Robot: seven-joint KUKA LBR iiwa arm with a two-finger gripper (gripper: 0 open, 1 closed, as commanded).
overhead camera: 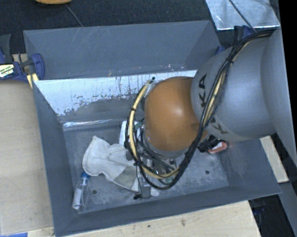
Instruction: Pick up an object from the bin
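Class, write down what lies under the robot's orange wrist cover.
A crumpled white cloth sticks out from beneath the orange cover at its left, a small red-and-white thing at its right. The part of the bin floor directly below it is hidden.

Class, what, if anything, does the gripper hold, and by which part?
Cannot be told: the gripper sits low by the right edge of the crumpled white cloth, mostly hidden under the arm's orange cover.
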